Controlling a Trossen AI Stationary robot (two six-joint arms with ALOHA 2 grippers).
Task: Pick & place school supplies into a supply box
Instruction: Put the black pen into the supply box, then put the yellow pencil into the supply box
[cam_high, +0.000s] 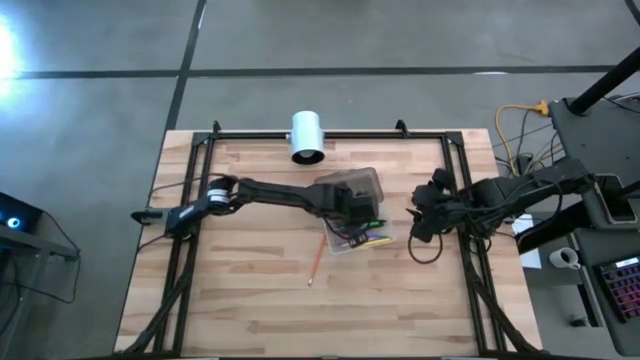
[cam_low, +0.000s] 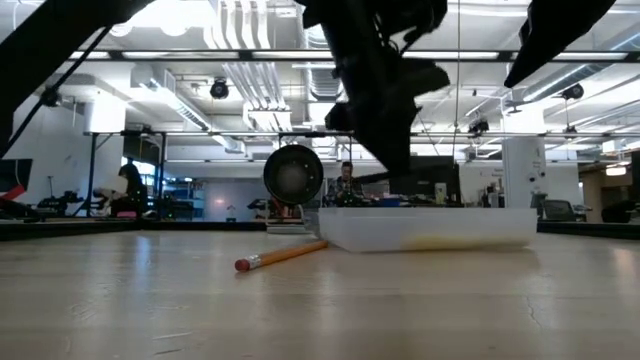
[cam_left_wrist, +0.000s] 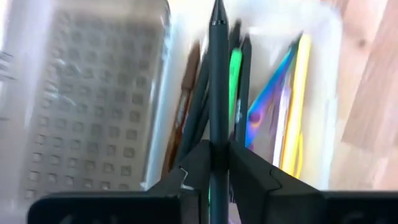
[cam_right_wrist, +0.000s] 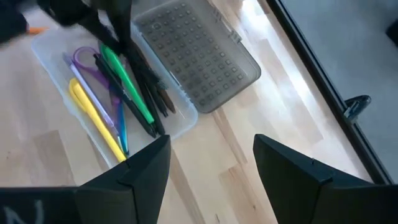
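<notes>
Pencils and pens lie packed lengthwise in the clear supply box (cam_high: 352, 238), which sits near the middle of the worktop (cam_high: 250, 300) with its grey textured lid (cam_right_wrist: 196, 53) folded open beside it. The right wrist view picks out the contents best: a green pen (cam_right_wrist: 127, 84), a yellow one (cam_right_wrist: 96, 118), dark pencils (cam_right_wrist: 146, 84) and purple-handled scissors (cam_right_wrist: 84, 62), all inside the tray. The left wrist view adds what no other view gives: the left gripper (cam_left_wrist: 214, 163) has its jaws clenched on a dark pencil (cam_left_wrist: 217, 81), held about level between the fingers with its tip pointing along the box, directly over the other supplies. From above, that gripper is seen only as a dark mass covering the box, and the pinched pencil is hidden.

One orange pencil (cam_high: 315, 262) is outside the box, lying on the bare wood just toward the front edge from it, apart from both grippers. The low view shows it flat on the wood with its eraser end nearest the camera (cam_low: 282, 256), close in front of the box's pale wall (cam_low: 430, 228).

The right gripper (cam_high: 425, 212) hangs to the right of the box, not touching it, and its jaws are about half open with nothing between them (cam_right_wrist: 211, 168). A white cylinder (cam_high: 307, 135) lies at the far edge of the worktop, well behind the box.
</notes>
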